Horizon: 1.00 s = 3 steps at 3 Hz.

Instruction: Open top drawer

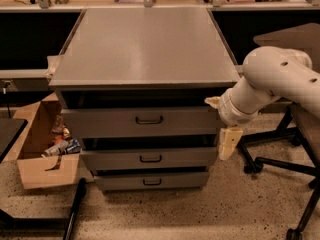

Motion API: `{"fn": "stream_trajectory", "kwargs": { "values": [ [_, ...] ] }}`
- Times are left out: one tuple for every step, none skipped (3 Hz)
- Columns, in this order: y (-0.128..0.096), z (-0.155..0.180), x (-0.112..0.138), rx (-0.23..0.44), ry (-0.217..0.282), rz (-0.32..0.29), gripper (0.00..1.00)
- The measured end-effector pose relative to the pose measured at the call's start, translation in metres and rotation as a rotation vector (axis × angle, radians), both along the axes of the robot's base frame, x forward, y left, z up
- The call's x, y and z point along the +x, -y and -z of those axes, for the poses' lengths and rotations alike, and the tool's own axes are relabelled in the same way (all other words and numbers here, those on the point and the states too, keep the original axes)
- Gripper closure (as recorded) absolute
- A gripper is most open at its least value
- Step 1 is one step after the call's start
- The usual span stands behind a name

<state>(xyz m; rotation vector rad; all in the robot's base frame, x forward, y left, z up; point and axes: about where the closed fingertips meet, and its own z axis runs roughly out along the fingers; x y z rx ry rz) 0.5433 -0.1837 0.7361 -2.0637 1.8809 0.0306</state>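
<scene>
Looking down on a grey metal cabinet (145, 49) filling the middle of the frame. Finds the top drawer (110, 123) just under the cabinet's flat top, below a dark gap, as the widest and tallest of three grey fronts, with a small dark loop handle (149, 119) at its centre. Shows the middle drawer (115, 160) and the bottom drawer (120, 182) stacked beneath it, each narrower and shorter, each with a similar handle. Places the gripper (223, 130) at centre right, just beside the right end of the top drawer's front and well apart from the handle, at the end of a thick white arm (280, 79) reaching in from the right edge. Shows the gripper fully open, with hold of nothing; cannot tell whether it touches the drawer front. Sets an open cardboard box (47, 171) with litter inside on the speckled floor (200, 214) at lower left, near the cabinet's left side. Shows dark chair legs (270, 161) at lower right, below the arm.
</scene>
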Motion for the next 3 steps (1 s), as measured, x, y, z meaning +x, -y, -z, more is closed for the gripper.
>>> {"fn": "stream_trajectory", "kwargs": {
  "values": [
    [0.007, 0.023, 0.027, -0.012, -0.009, -0.012, 0.0],
    [0.01, 0.048, 0.06, -0.06, -0.022, -0.02, 0.0],
    [0.008, 0.06, 0.077, -0.085, -0.026, -0.026, 0.0]
  ]
}}
